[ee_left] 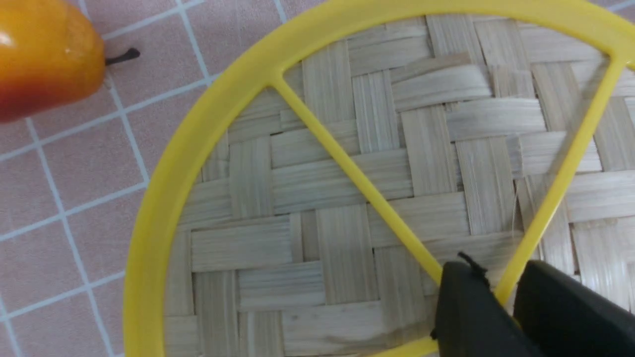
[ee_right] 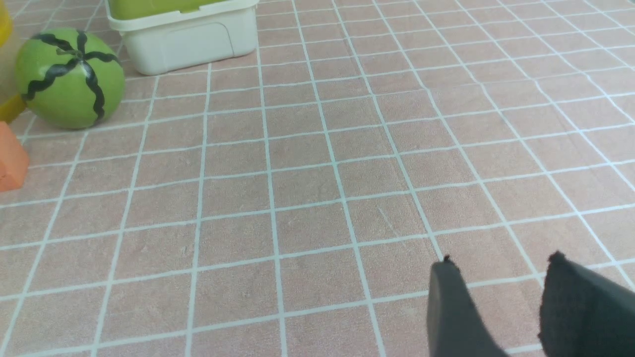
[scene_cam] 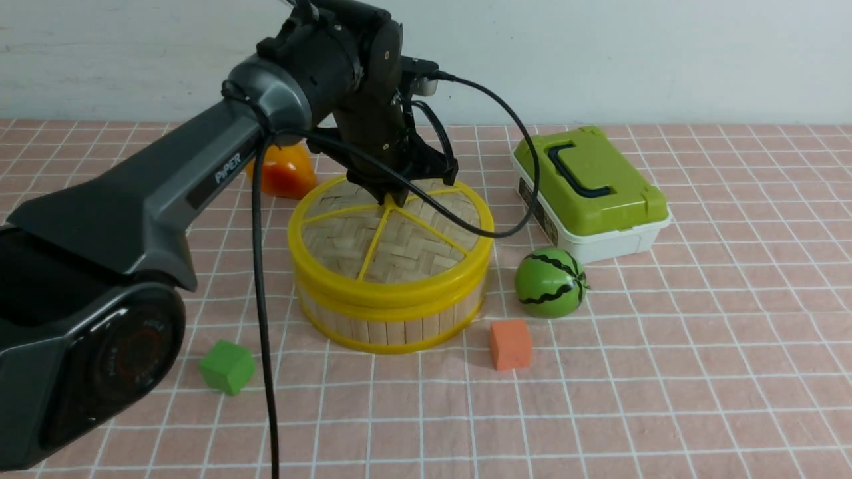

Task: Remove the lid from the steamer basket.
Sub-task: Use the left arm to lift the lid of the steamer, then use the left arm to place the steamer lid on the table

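Observation:
The lid (scene_cam: 399, 246), a woven bamboo disc with a yellow rim and yellow spokes, sits on the steamer basket (scene_cam: 393, 326) at the middle of the table. My left gripper (scene_cam: 394, 194) reaches down onto the lid's centre. In the left wrist view the lid (ee_left: 347, 163) fills the frame, and the left gripper (ee_left: 501, 277) has its two black fingers closed narrowly around a yellow spoke by the hub. My right gripper (ee_right: 501, 260) is open and empty over bare tablecloth; it does not show in the front view.
An orange-yellow toy fruit (scene_cam: 286, 173) lies behind the basket on the left. A white box with a green lid (scene_cam: 589, 193) stands to the right. A toy watermelon (scene_cam: 551, 283), an orange cube (scene_cam: 510, 343) and a green cube (scene_cam: 227, 366) lie near the basket.

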You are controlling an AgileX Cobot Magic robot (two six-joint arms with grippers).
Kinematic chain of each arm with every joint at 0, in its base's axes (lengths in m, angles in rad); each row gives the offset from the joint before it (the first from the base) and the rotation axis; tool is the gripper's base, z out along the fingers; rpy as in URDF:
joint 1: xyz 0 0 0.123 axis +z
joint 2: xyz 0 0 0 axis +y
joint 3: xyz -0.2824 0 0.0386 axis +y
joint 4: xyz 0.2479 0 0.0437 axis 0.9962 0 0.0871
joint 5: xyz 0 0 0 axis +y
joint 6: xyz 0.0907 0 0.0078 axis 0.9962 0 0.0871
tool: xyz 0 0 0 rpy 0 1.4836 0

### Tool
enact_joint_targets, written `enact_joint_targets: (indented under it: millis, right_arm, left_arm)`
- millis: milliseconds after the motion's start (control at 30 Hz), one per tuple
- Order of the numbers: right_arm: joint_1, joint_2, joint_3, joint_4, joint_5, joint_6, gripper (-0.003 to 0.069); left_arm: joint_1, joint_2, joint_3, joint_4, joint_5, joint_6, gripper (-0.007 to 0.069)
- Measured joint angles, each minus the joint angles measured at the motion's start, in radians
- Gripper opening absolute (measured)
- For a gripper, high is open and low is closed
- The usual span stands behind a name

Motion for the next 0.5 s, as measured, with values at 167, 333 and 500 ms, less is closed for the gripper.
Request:
enact_joint_targets:
  millis: [167, 333, 500]
  right_arm:
    - [0.0, 0.0, 0.0, 0.0, 0.0, 0.0, 0.0242]
    - [0.0, 0.0, 0.0, 0.0, 0.0, 0.0, 0.0242]
    - [0.0, 0.0, 0.0, 0.0, 0.0, 0.0, 0.0242]
  left_arm:
    - [0.0, -0.1, 0.0, 0.006, -0.003, 0.0, 0.0115]
    - [0.004, -0.169, 0.0, 0.06, 0.001, 0.0, 0.0115]
    - [0.051, -0.231, 0.0, 0.136, 0.076, 0.0, 0.0115]
